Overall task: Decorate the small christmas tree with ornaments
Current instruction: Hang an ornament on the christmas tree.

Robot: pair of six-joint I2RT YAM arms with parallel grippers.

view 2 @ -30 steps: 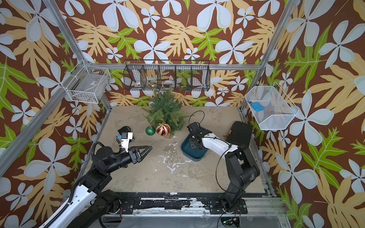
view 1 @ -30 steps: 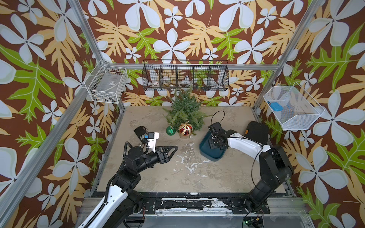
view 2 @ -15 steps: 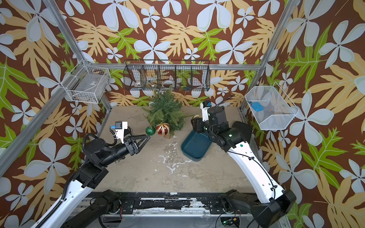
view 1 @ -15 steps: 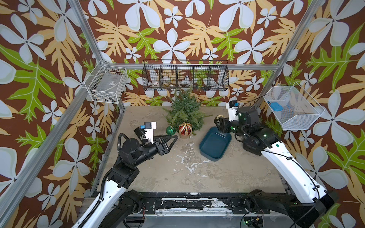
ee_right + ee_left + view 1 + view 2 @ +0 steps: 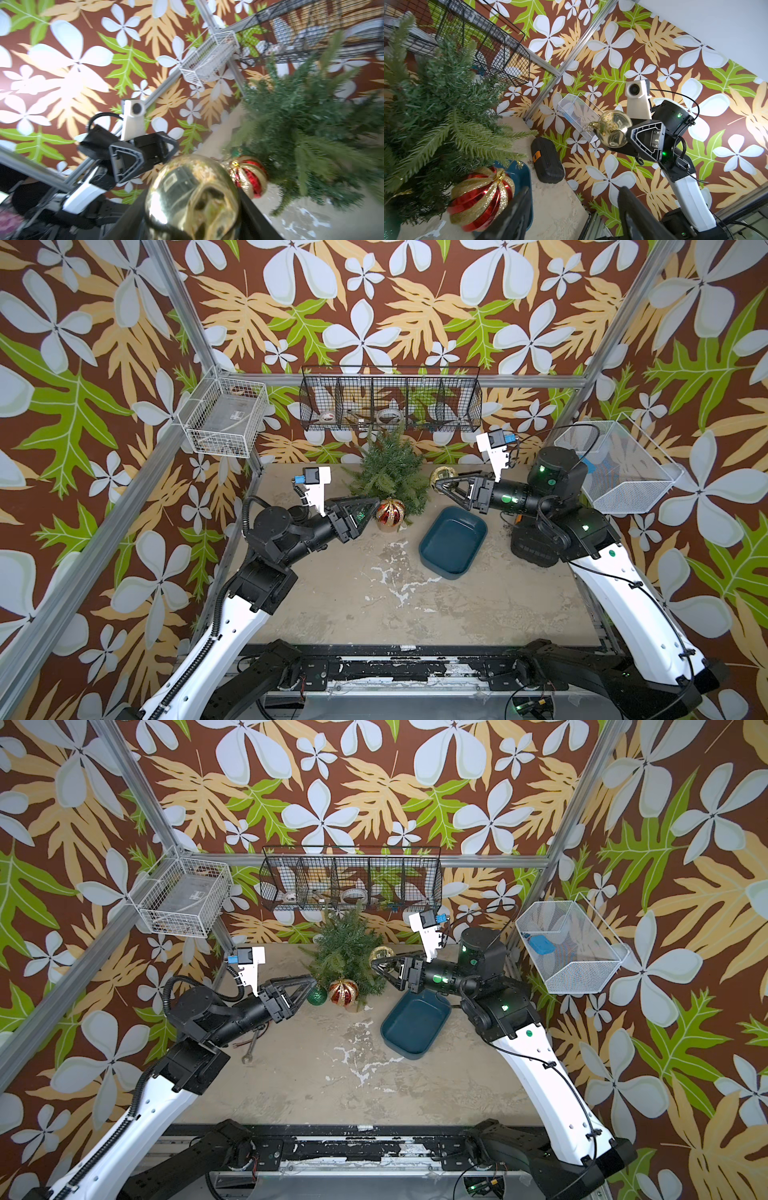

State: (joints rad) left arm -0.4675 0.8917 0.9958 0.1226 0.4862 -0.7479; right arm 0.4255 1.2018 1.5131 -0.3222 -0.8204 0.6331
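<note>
Looking down on the table (image 5: pixel 332 605), the small christmas tree (image 5: pixel 390 472) stands upright at twelve o'clock, close to the back wall. Over at the tree's three o'clock, the right gripper (image 5: pixel 441 486) has the gold bauble (image 5: pixel 439 475) clamped between its fingers, lifted off the table. The right wrist view is filled with that shiny gold ball, a black finger pressed on either side. In the left wrist view the gold bauble sits in the air clear of the branch tips, its cap pointing toward the tree.

Down at the tree's six o'clock is the red bauble (image 5: pixel 390 513) with its gold stripes, tucked under the lowest branches. Whether it hangs from a twig or rests on the table is hard to say from here. Just beside it, at its nine o'clock, is the green bauble (image 5: pixel 317 995).

The left gripper (image 5: pixel 308 988) points in from eight o'clock, its tips just beside that green bauble, jaws apart and holding nothing. The left wrist view shows its two fingers (image 5: pixel 512 216) spread wide.

The blue tray (image 5: pixel 453 541) lies at the tree's five o'clock. The black case (image 5: pixel 534 547) sits at the tray's three o'clock, beneath the right arm.
</note>
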